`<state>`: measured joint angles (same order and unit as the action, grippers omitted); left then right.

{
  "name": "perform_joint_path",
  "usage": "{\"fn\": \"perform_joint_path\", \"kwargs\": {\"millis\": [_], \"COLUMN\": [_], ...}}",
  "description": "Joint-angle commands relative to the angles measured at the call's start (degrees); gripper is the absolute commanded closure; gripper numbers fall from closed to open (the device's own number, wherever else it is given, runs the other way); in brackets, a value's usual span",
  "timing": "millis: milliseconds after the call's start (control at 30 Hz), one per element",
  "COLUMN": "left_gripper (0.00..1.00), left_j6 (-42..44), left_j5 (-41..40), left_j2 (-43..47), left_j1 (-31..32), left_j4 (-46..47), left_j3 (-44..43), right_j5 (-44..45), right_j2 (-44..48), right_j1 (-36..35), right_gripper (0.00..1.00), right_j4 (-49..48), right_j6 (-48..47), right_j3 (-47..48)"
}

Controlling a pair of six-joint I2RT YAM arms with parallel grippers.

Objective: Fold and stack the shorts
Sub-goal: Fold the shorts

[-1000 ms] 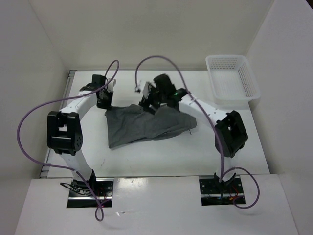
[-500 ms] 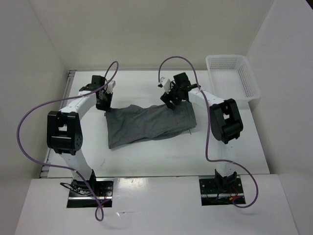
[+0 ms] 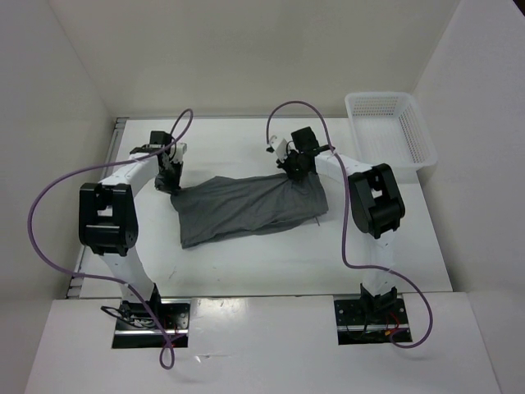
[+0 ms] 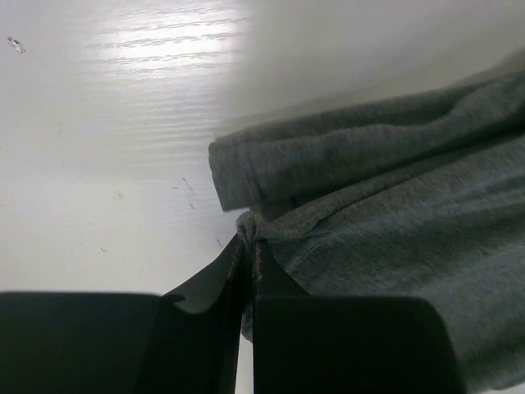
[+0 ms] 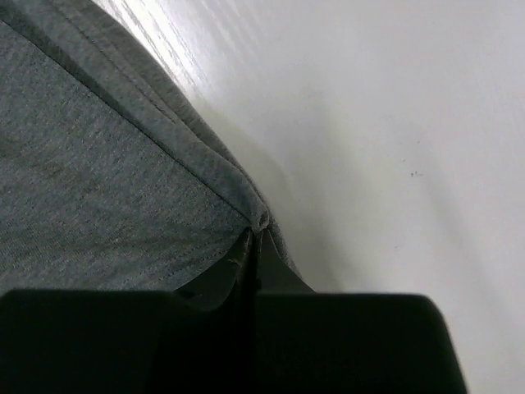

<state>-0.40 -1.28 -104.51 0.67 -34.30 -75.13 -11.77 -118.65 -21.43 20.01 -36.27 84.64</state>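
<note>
The grey shorts [image 3: 242,207] lie spread across the middle of the white table, long side running left to right. My left gripper [image 3: 170,182] is shut on the cloth at the far left corner; in the left wrist view [image 4: 248,238] a small pinch of grey fabric [image 4: 369,205] bunches up between the black fingertips. At the far right corner my right gripper [image 3: 294,168] is shut on the hemmed edge of the shorts [image 5: 123,164]. In the right wrist view the right gripper [image 5: 257,231] has its tips closed together with a nub of hem sticking out above them.
A white mesh basket [image 3: 389,131] stands at the back right of the table [image 3: 246,263]. White walls close in the table on the left, back and right. Purple cables loop over both arms.
My right arm swung from the middle of the cloth to its far right corner and the jaws shut on the hem. The shorts got pulled flatter and wider. The left gripper barely moved.
</note>
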Motion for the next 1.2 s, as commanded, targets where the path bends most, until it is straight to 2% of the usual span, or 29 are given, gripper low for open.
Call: {"fn": "perform_joint_path", "kwargs": {"millis": [0, 100, 167, 233, 300, 400, 467, 600, 733, 900, 1000, 1167], "left_gripper": [0.98, 0.98, 0.89, 0.76, 0.64, 0.61, 0.52, 0.45, 0.42, 0.37, 0.37, 0.37], "left_j6": [0.4, 0.4, 0.4, 0.4, 0.4, 0.4, 0.4, 0.4, 0.4, 0.4, 0.4, 0.4], "left_j5": [-6.9, -4.8, -1.81, 0.56, 1.8, 1.81, 1.19, -0.47, -1.89, -0.48, 1.18, 5.84], "left_j2": [-4.38, -6.4, -6.93, -6.94, -6.94, -5.62, -4.91, -3.25, 1.57, 5.02, 5.02, 5.63], "left_j1": [-4.18, -4.18, -3.05, -2.43, -2.42, -2.42, -3.03, -3.04, -3.04, -2.52, -2.51, -2.51], "left_j4": [-1.29, -1.29, -0.6, 0.11, 0.64, 2.4, 3.28, 3.28, 3.28, 0.82, 1.35, 2.67], "left_j3": [-2.38, -4.31, -4.85, -5.55, -6.17, -6.78, -7.4, -10.11, -10.12, -3.12, 0.77, 4.03], "right_j5": [4.56, 3.16, 3.16, 3.16, 3.16, 2.63, 1.93, 1.84, 4.81, 7.47, 3.17, -3.78], "right_j2": [-0.52, -0.53, -0.01, 0.0, 1.31, 3.42, 5.0, 10.71, 19.13, 25.22, 26.89, 27.42], "right_j1": [1.22, 1.22, 1.22, 0.6, 0.6, 0.6, 0.07, 0.07, 0.07, 0.07, 2.88, 12.72], "right_gripper": [1.0, 0.98, 0.93, 0.7, 0.32, 0.19, 0.11, 0.1, 0.1, 0.08, 0.08, 0.08], "right_j4": [-3.14, -2.52, -2.52, -2.52, -2.52, -2.52, -2.0, -1.38, 2.04, 8.19, 12.84, 14.97], "right_j6": [1.55, 1.55, 1.55, 1.55, 2.25, 4.19, 4.89, 8.23, 12.43, 19.12, 23.69, 31.94], "right_j3": [1.23, 1.76, 1.76, 1.23, 1.23, 2.63, 4.12, 4.13, -2.45, -9.65, -12.29, -17.92]}}
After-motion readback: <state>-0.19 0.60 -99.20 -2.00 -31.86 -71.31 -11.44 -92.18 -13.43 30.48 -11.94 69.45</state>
